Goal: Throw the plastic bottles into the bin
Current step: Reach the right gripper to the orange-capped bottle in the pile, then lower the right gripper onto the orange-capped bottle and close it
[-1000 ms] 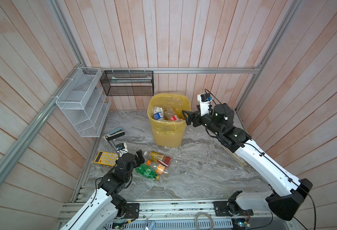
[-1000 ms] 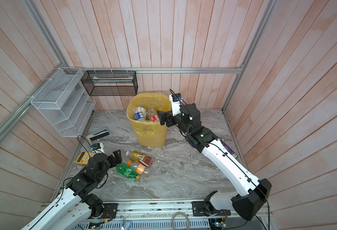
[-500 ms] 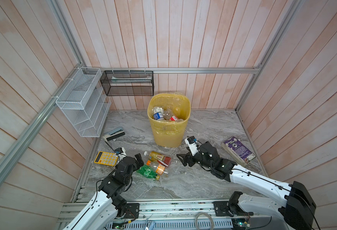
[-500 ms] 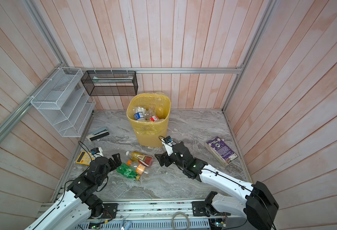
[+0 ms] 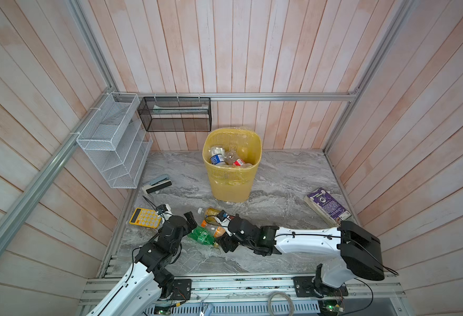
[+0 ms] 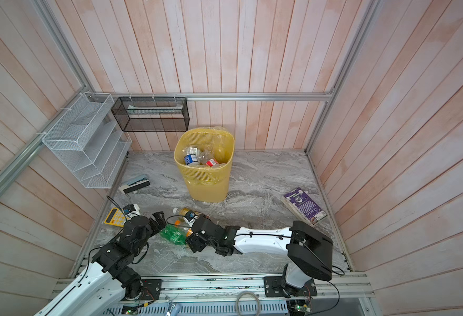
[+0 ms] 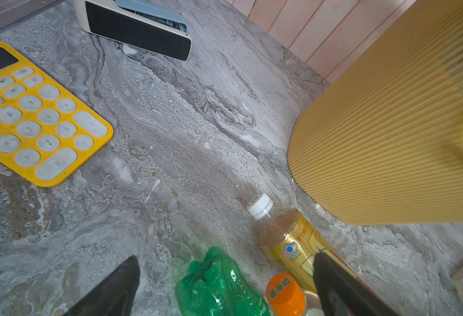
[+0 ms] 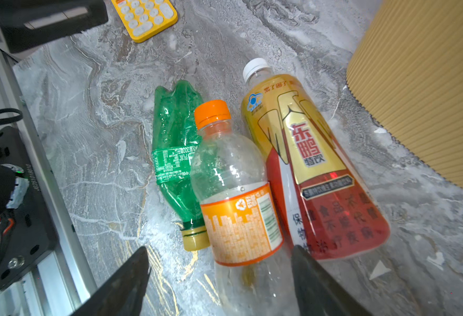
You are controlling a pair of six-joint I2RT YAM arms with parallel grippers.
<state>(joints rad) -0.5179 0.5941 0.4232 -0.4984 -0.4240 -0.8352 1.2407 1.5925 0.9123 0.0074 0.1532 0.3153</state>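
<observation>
The right fingers stand apart, one on each side of the base end of the orange-capped bottle. One finger is right against the bottle's side. The other has a clear gap, so nothing is clamped yet. This bottle is clear with an orange label. It lies on its side, resting against the crushed green bottle on one flank and touching the white-capped bottle with the gold and red label on the other.

The left fingers are also wide apart and hold nothing. They hover low over the same cluster from the opposite end, with the green bottle's base and the orange cap between them.

In both top views the three bottles lie together on the worktop, in front of the bin and a little apart from it. The bin stands upright near the back wall and already has several bottles inside. A yellow calculator lies just beside the left arm, and a purple book sits well off to the right. Neither belongs to the job.

The step in hand looks like the right arm's pick of the orange-capped bottle, with three bottles left to clear. The next move calls for closing squarely on its body, with one finger slipped between it and the white-capped bottle. Then comes a lift, a carry over the bin's rim and a release. The thin clear wall will probably dent, so the bottle could squirt out of a skewed grip. With both arms over the same pile, they need to keep clear of each other.
</observation>
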